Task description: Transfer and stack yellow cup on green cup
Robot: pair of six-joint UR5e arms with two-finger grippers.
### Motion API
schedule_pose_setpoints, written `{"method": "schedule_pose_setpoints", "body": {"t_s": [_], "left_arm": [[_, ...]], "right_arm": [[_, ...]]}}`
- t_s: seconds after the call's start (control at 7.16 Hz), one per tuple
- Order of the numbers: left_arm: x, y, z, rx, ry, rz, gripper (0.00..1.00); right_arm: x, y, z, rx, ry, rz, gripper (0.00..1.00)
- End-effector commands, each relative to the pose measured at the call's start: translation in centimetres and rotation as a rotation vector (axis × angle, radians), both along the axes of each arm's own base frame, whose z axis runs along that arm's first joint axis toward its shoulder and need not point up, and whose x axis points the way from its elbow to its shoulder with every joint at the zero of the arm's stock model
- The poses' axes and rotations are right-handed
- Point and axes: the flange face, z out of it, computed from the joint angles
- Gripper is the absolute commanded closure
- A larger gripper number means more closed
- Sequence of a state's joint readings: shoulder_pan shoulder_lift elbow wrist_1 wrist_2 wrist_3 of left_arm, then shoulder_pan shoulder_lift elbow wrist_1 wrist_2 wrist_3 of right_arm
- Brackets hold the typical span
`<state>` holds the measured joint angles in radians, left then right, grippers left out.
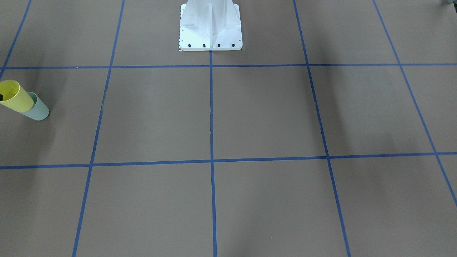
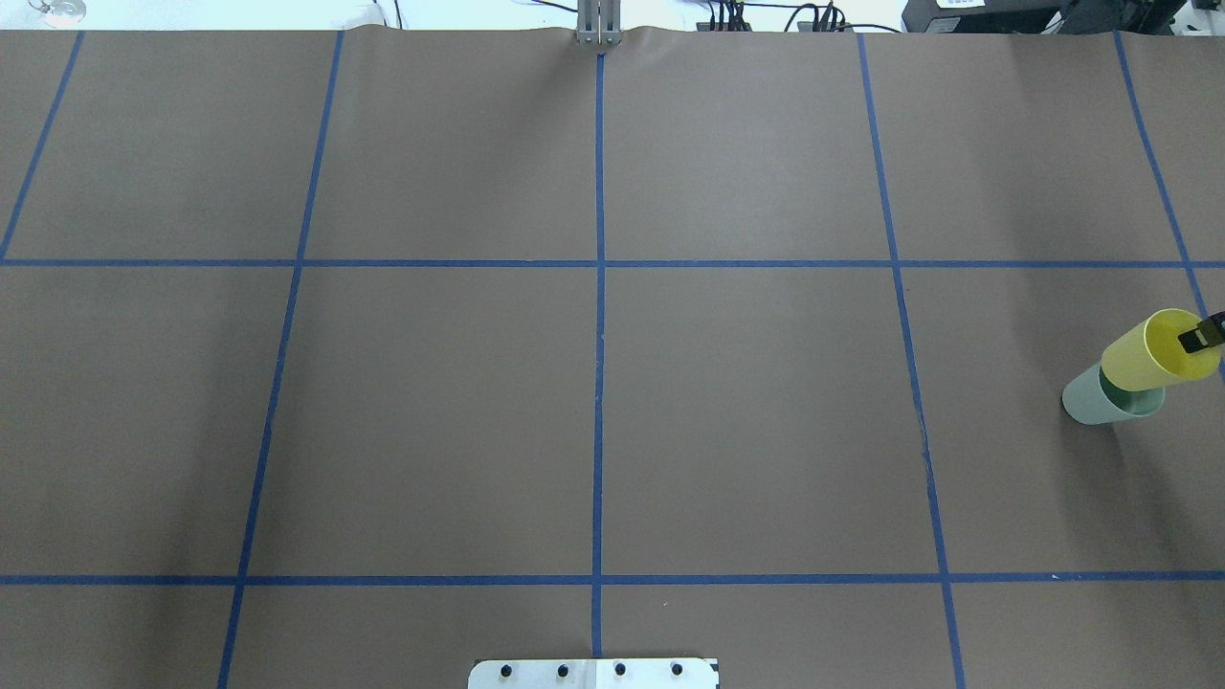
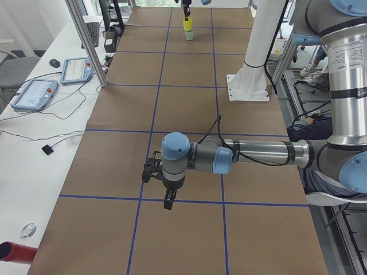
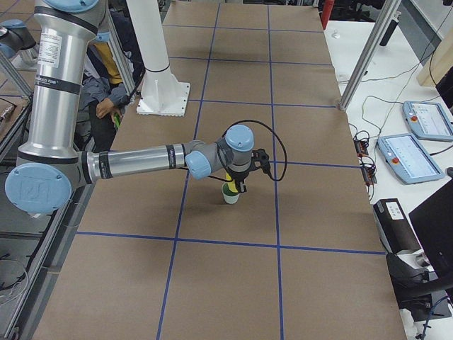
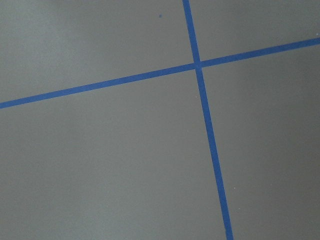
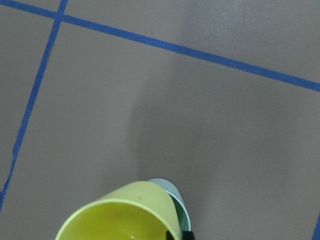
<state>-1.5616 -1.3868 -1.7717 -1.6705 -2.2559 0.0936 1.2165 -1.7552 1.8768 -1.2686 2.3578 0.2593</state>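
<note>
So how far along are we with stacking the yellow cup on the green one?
Done: the yellow cup is at the green cup, its base inside the green cup's mouth. In hand: the right claw grips the yellow cup's rim; full seating is unclear. Left: press it home if needed, release, withdraw. The left claw hangs idle, far off.

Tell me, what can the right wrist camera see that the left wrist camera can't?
Only the right wrist camera sees the yellow cup, with the green cup peeking out beneath it. The left wrist camera sees nothing of its own, no cups at all. Both see the brown table and blue lines that cross on it.
</note>
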Motion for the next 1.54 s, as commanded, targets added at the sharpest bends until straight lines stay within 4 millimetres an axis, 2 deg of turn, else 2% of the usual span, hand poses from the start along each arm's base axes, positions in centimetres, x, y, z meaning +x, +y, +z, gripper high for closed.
{"method": "schedule_pose_setpoints", "body": {"t_s": [0.0, 0.42, 0.56, 0.7, 0.98, 1.12, 1.4], "left_arm": [[0.0, 0.0, 0.0, 0.001, 0.0, 0.001, 0.0], [0.0, 0.1, 0.1, -0.001, 0.0, 0.001, 0.0], [0.0, 0.1, 0.1, -0.001, 0.0, 0.001, 0.0], [0.0, 0.1, 0.1, -0.001, 0.0, 0.001, 0.0], [0.0, 0.7, 0.6, -0.014, -0.001, 0.0, 0.0], [0.0, 0.7, 0.7, -0.015, -0.001, 0.0, 0.0], [-0.1, 1.1, 1.0, -0.017, -0.006, 0.003, 0.0]], "right_arm": [[0.0, 0.0, 0.0, 0.0, 0.0, 0.0, 0.74], [0.1, 0.0, -0.1, 0.002, -0.002, 0.001, 0.71], [0.1, 0.0, -0.1, 0.003, -0.002, 0.0, 0.64], [0.1, 0.0, -0.5, 0.014, -0.005, -0.002, 0.03], [0.2, -0.2, -0.6, 0.023, -0.007, -0.005, 0.0], [1.9, -0.9, -0.8, 0.027, -0.005, 0.037, 0.01], [6.4, -1.5, 0.0, 0.014, 0.019, 0.09, 0.01]]}}
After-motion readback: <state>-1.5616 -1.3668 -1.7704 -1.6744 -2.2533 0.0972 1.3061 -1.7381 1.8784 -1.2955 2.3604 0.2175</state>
